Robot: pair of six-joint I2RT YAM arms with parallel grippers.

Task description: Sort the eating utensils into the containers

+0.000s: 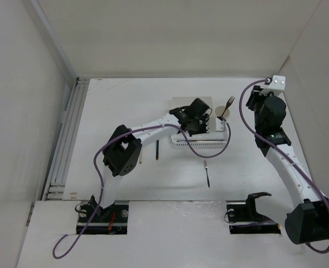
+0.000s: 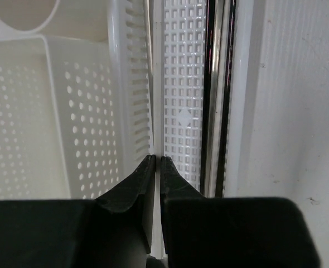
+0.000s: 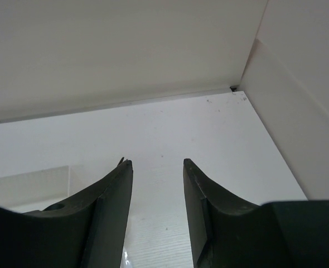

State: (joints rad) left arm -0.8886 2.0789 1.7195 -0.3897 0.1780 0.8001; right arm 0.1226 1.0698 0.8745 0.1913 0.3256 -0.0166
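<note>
Chopsticks (image 2: 212, 84), dark and thin, lie lengthwise in the perforated basket tray (image 2: 184, 67), just beside your left claw (image 2: 156, 163). Its jaws are pressed almost together at the tray's rim, and you cannot tell whether they pinch anything. Your right claw (image 3: 158, 167) hangs partly open, holding nothing. A fork (image 1: 230, 103) stands in the cup (image 1: 222, 113), and another dark utensil (image 1: 207, 173) lies on the desk (image 1: 125, 100)
</note>
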